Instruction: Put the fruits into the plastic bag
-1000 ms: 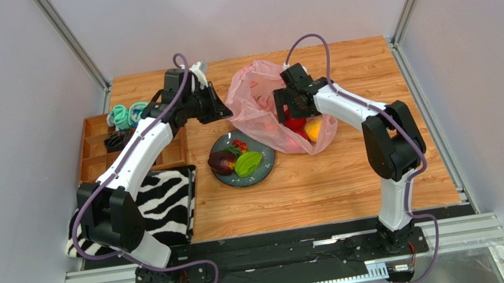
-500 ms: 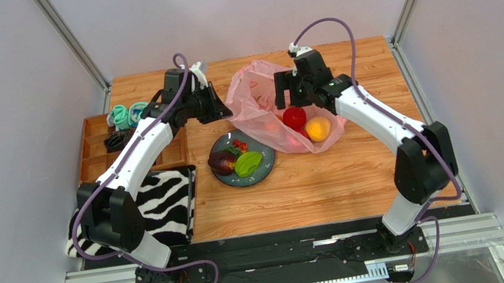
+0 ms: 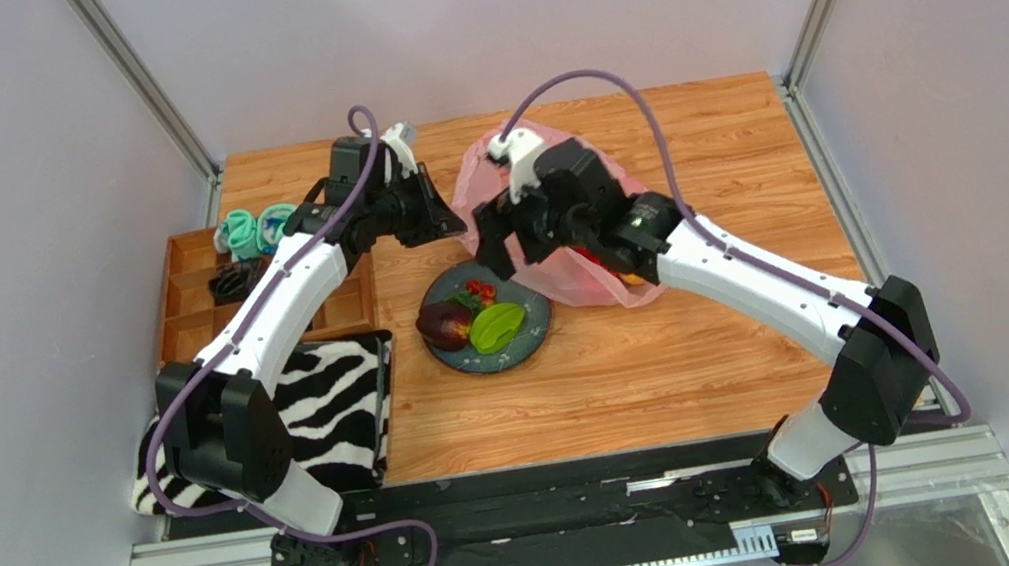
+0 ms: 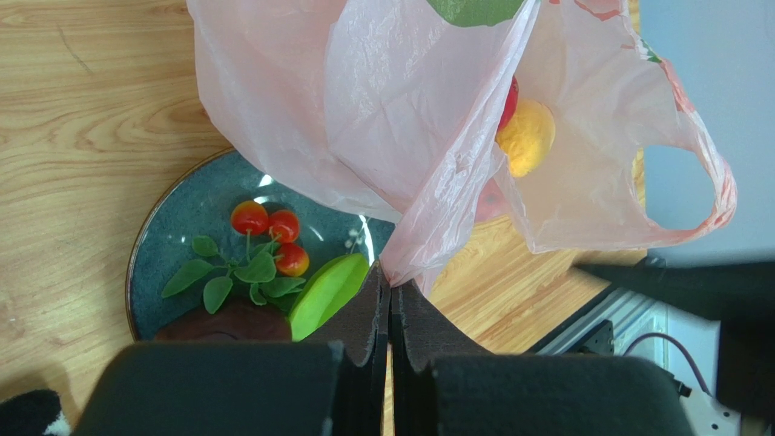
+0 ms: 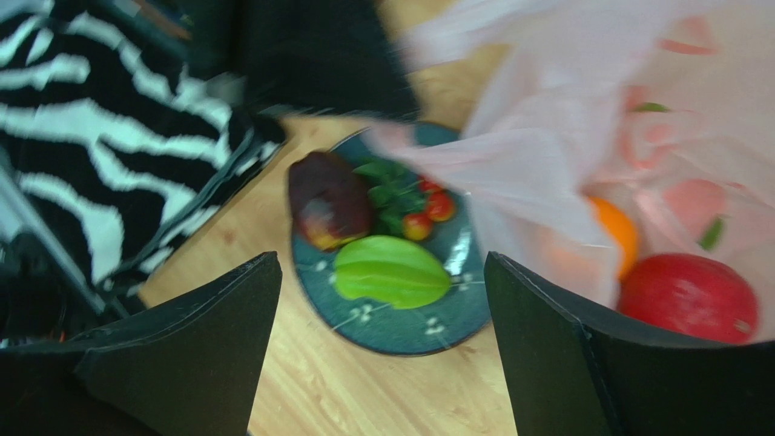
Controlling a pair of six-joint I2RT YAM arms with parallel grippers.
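Left gripper point(image 4: 391, 289) pressed together, pinching the bag's point(image 4: 364, 109) edge; purple fruit point(image 5: 326, 198), green fruit point(image 5: 391, 271) and berries point(image 4: 268, 238) wait on the plate point(image 4: 173, 218); right gripper point(image 5: 382, 272) spread, empty, above them; apple point(image 5: 689, 295) and orange point(image 5: 614, 232) lie bagged; I judge it roughly half done; wooden table point(image 3: 720, 355), grey walls point(image 3: 0, 226).

The right gripper point(image 5: 380, 272) is seen with its black fingers point(image 5: 173, 363) spread wide. Beyond them, a dark purple fruit point(image 5: 326, 198), a green oval fruit point(image 5: 391, 271) and red berries point(image 5: 429, 213) are carried on a blue-grey plate point(image 5: 427, 331). A red apple point(image 5: 689, 295) and an orange point(image 5: 611, 229) are held in the pink plastic bag point(image 5: 546, 136) at right. A zebra-striped cloth point(image 5: 100, 154) is seen at left.
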